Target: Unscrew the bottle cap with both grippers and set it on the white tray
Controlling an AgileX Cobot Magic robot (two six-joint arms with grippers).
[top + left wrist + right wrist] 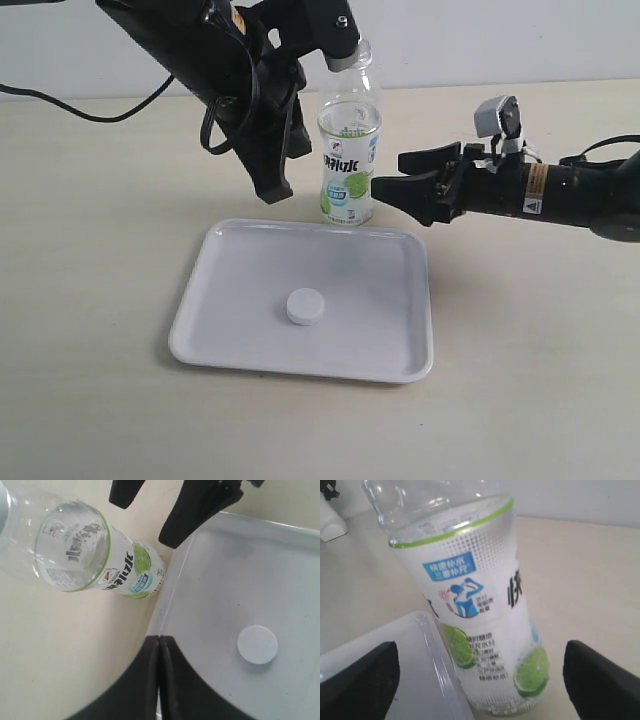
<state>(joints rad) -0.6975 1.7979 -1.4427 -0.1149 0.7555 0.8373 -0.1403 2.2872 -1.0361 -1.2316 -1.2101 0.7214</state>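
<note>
Bottle cap (305, 307) lies flat on the white tray (400, 350), roughly mid-tray, nothing touching it. Bottle (350, 150) stands upright on the beige table (100, 260) just past the tray's far rim, right of centre. Its mouth is hidden behind part of the left arm in the exterior view, so the bare neck can't be confirmed directly.

Left gripper (276, 190) hangs above the tray's far-left part, left of the bottle. Its jaws are pressed together with nothing between them (its wrist view shows the two fingers meeting in a seam). Right gripper (390, 172) reaches in from the right at the bottle's lower label, jaws spread wide, with the bottle in front of the gap. One fingertip is close to or touching the bottle's side, can't tell which.

Judgement: placement looks done, and the step in hand is clearing out. To do it well, the right arm should back straight out to the right along its own axis with jaws wide and no sideways sweep. The bottle looks empty, so it is probably light and would tip easily, likely onto the tray. The left arm should lift up before moving left, keeping its fingers clear of the bottle's shoulder and the tray rim. Cap needs no further contact.
</note>
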